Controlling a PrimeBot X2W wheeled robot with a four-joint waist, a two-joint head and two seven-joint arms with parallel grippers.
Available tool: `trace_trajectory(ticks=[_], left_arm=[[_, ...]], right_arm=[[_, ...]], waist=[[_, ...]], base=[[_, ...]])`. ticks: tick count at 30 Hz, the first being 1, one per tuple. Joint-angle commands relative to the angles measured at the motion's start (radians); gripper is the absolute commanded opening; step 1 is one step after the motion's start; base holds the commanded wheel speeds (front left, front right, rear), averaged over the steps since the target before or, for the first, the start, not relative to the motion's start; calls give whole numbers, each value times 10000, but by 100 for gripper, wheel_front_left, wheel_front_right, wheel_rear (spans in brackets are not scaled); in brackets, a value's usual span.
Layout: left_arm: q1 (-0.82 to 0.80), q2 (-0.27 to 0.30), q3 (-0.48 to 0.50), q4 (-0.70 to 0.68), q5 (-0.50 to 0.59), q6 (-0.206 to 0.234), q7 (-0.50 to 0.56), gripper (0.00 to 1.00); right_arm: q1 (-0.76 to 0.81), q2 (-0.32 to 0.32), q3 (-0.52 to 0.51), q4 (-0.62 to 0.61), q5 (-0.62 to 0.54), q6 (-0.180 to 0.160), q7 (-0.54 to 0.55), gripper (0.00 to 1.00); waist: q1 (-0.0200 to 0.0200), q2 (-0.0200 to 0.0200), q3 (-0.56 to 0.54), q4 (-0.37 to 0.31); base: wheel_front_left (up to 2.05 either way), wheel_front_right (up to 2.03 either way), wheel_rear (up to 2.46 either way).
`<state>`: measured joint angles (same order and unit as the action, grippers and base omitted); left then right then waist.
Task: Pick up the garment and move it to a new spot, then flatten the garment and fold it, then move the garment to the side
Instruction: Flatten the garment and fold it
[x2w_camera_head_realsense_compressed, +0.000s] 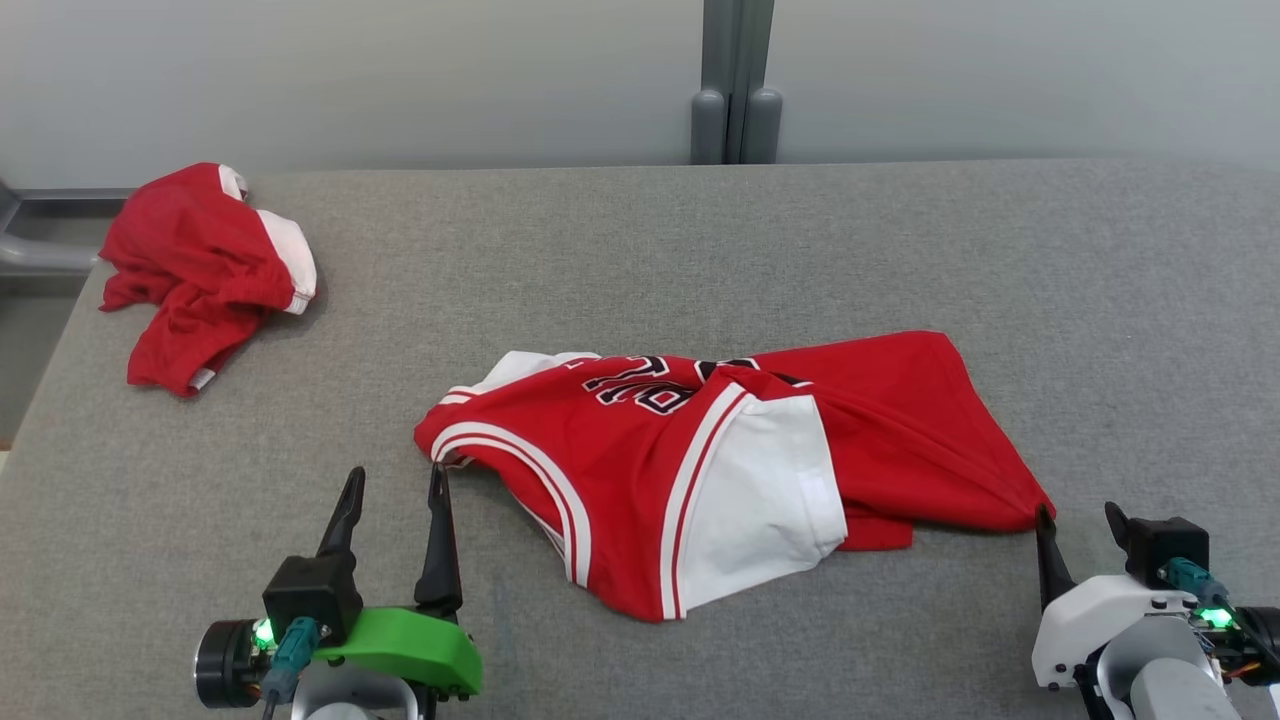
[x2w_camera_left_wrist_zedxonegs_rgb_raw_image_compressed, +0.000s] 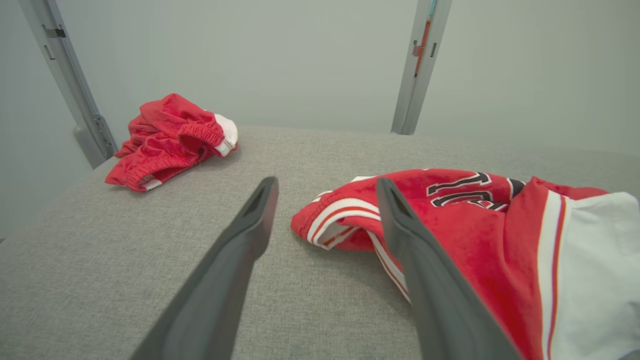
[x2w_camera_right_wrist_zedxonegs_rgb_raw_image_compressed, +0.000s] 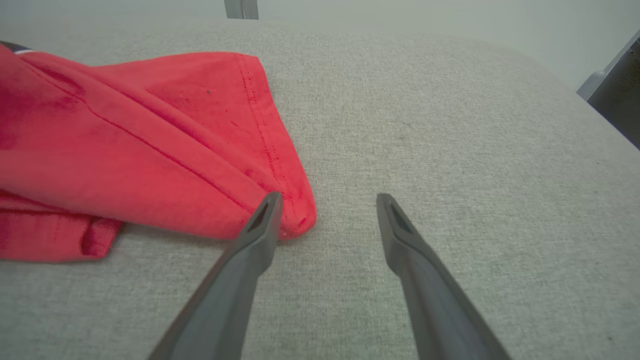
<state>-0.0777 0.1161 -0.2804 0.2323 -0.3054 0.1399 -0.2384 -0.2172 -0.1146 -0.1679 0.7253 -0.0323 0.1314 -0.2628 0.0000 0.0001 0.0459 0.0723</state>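
Crumpled red-and-white fabric basketball jersey (x2w_camera_head_realsense_compressed: 700, 470) sits mid grey cloth-covered bench (x2w_camera_head_realsense_compressed: 900, 250), looks light and floppy, so it'll bunch. Left tool (x2w_camera_head_realsense_compressed: 395, 470) and right tool (x2w_camera_head_realsense_compressed: 1078, 512) both gape wide, holding nothing; I'd pinch the striped trim (x2w_camera_head_realsense_compressed: 455, 432) and red hem corner (x2w_camera_head_realsense_compressed: 1025, 495).

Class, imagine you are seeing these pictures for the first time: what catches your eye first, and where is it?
A red and white jersey lies rumpled in the middle of the grey table. A second red garment sits bunched at its far left corner. The left gripper and right gripper sit at the jersey's left and right ends, jaws apart.
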Motion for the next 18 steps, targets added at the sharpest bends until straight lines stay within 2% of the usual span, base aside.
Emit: trace_trajectory(ticks=[1, 4, 9, 18], left_arm=[[99, 83, 6, -34, 22, 38, 6, 100], [200, 97, 9, -4, -50, 62, -3, 100], [286, 12, -60, 22, -137, 43, -61, 100], [88, -197, -328, 176, -210, -56, -123, 100]], right_arm=[[161, -15, -102, 13, -87, -14, -30, 100], [346, -16, -368, -172, -83, -14, -30, 100], [594, 81, -676, -1180, -89, -14, -30, 100], [906, 375, -324, -3049, -133, -14, -30, 100]], waist=[[0, -1, -23, -15], [0, -1, -127, -53], [0, -1, -409, -222], [0, -1, -743, -384]], base=[[0, 0, 0], [0, 0, 0], [0, 0, 0], [0, 0, 0]])
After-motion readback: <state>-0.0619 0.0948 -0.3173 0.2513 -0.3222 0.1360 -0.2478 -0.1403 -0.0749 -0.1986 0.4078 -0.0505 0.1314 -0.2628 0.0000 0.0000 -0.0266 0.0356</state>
